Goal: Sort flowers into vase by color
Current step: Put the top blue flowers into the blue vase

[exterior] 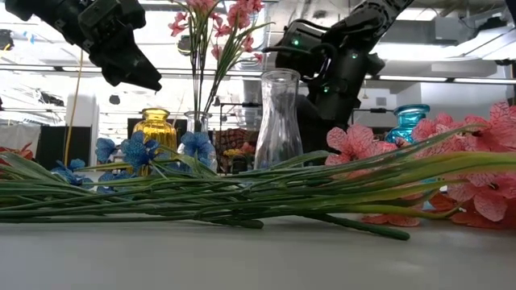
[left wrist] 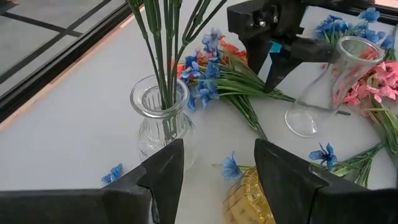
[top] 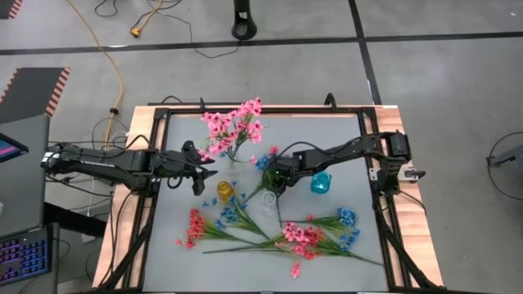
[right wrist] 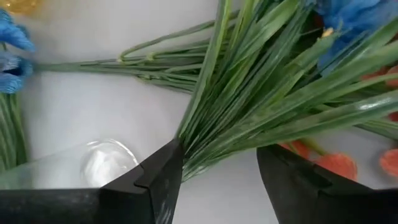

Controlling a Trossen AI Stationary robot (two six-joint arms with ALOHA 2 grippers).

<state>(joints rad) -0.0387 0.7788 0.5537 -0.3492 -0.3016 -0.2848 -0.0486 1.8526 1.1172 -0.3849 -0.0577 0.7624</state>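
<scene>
My right gripper (right wrist: 217, 171) hangs open, pointing down over a bundle of green stems and leaves (right wrist: 261, 106) of flowers lying on the table; its fingers stand on either side of the bundle, beside an empty clear vase (left wrist: 323, 87). The bundle belongs to blue (top: 233, 214) and coral-red (top: 194, 229) sprays. Pink flowers (top: 233, 126) stand with their stems in a ribbed clear vase (left wrist: 160, 115). More pink (top: 298, 237) and blue (top: 347, 219) sprays lie near the front. My left gripper (left wrist: 217, 168) waits open above the table, facing the ribbed vase.
A yellow vase (top: 225, 192) stands just ahead of my left gripper, and a teal vase (top: 320, 182) stands right of my right gripper. Loose blue blossoms (left wrist: 112, 174) lie on the white tabletop. A dark frame (top: 372, 139) borders the table.
</scene>
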